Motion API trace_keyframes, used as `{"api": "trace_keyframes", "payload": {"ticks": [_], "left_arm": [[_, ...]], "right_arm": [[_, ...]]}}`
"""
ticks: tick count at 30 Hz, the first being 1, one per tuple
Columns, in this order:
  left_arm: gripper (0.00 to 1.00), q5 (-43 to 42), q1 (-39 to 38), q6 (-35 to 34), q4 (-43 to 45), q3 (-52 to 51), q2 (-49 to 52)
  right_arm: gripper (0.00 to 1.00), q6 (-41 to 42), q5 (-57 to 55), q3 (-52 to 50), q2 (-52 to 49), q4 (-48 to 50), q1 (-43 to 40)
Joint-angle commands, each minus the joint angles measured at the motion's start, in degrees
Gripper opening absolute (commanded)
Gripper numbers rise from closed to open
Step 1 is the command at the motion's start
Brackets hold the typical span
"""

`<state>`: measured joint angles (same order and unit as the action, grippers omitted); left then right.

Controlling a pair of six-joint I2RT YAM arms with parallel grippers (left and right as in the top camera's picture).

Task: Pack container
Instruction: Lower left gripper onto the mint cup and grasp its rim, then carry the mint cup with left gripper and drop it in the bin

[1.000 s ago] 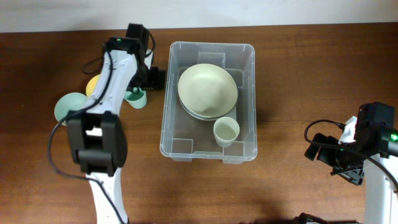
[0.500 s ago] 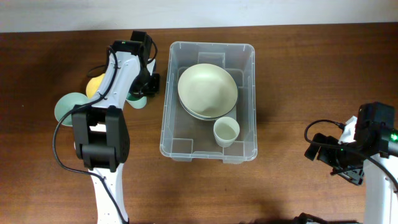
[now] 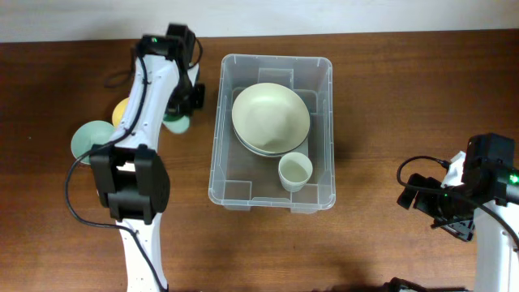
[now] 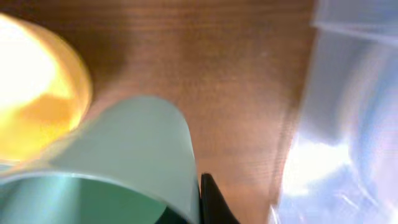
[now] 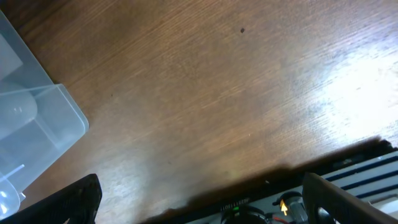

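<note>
The clear container [image 3: 217, 162] stood in the middle of the table [image 3: 389, 97], nearer to the far edge than to the near edge. Inside it lay a stack of pale bowls [image 3: 270, 118] at the far end, and a small pale cup [image 3: 295, 171] stood upright just beside the stack, toward the near right corner of the container.

The left gripper [image 3: 182, 109] was beside the left wall of the container, toward the far left part of the table. It was clenched on a green cup [image 3: 176, 123]. In the left wrist view one black finger [image 4: 211, 199] pressed against the outer wall of the green cup [image 4: 124, 149]; the second finger was hidden. In the same view a yellow bowl [image 4: 31, 99] was behind the cup, and the container wall [image 4: 348, 124] was at the right side. From above, the yellow bowl [image 3: 120, 109] lay left of the cup, partly under the arm, and a light green bowl [image 3: 89, 139] lay further toward the left edge.

The right gripper [image 3: 418, 199] was near the near right corner of the table, well apart from the container. In the right wrist view the right gripper [image 5: 200, 186] had its fingers spread wide and held nothing, with bare wood under it. One corner of the container [image 5: 37, 118] showed at the left.
</note>
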<state>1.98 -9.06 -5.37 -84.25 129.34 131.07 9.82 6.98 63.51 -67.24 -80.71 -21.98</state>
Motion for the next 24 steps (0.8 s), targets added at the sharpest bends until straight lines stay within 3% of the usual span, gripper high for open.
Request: {"api": "trace_keyframes", "payload": {"ticks": [1,8,17,24], "left_arm": [[0.01,0.79,-1.88,0.24,-5.07,11.26,-1.16],[0.01,0.39,-11.34,0.55,-12.44,25.51,-3.65],[0.01,1.11,-28.33,1.16,-12.44,23.32,-4.2],[0.01,1.95,-34.88,0.61,-12.46,17.2,-4.17]], "right_arm": [[0.99,-0.59,0.31,-0.24,-0.04,0.0,0.26],[0.99,-0.59,0.28,-0.24,-0.04,0.0,0.26],[0.99,-0.59,0.28,-0.24,-0.04,0.0,0.26],[0.99,-0.59,0.31,-0.24,-0.04,0.0,0.26]]}}
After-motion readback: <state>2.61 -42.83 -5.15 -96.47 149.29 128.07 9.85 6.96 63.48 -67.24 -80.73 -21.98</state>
